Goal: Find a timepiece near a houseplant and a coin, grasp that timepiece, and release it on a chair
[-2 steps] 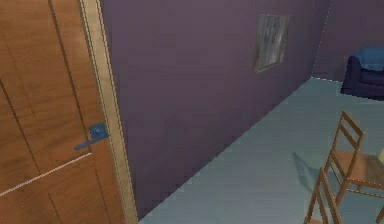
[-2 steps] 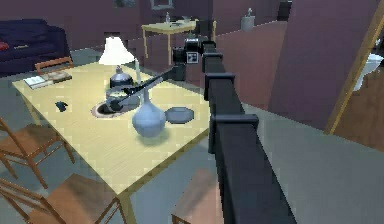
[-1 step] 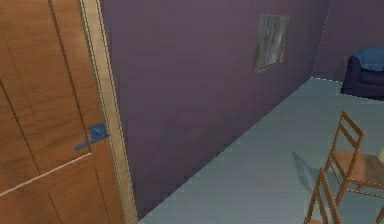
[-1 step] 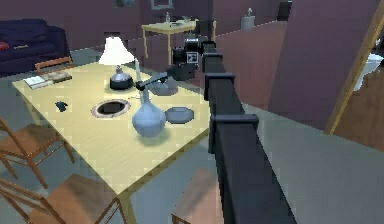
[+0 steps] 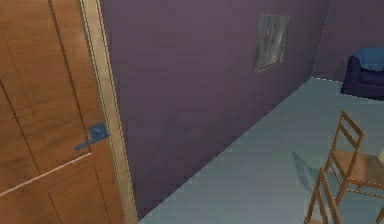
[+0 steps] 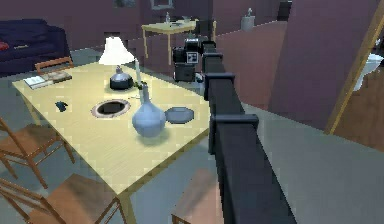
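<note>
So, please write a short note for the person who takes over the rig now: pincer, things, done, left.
Pincer: seen by the yellow table's far corner; cannot tell whether it holds anything.
Things: a small dark thing on the table, perhaps the timepiece; wooden chairs beside the table.
Done: nothing placed on a chair yet.
Left: confirm the timepiece, grasp it, release it on a chair.
</note>
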You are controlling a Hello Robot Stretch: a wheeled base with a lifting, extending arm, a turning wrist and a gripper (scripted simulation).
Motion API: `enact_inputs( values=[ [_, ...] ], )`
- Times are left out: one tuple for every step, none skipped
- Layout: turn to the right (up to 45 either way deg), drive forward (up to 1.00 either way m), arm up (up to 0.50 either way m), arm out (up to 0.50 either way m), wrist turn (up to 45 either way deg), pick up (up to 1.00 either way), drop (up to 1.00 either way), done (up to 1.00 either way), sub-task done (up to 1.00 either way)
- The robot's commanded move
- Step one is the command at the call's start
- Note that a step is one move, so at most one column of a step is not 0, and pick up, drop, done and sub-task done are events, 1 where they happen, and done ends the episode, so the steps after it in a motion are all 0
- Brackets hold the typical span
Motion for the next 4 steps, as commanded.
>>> enact_inputs(
  values=[
    [0.0,0.0,0.0,0.0,27.0,0.0,0.0,0.0,0.0],
    [0.0,0.0,-0.4,0.0,0.0,0.0,0.0,0.0,0.0],
    [0.0,0.0,-0.32,0.0,0.0,0.0,0.0,0.0,0.0],
    [0.0,0.0,0.0,0.0,0.0,0.0,1.0,0.0,0.0]
  ],
)
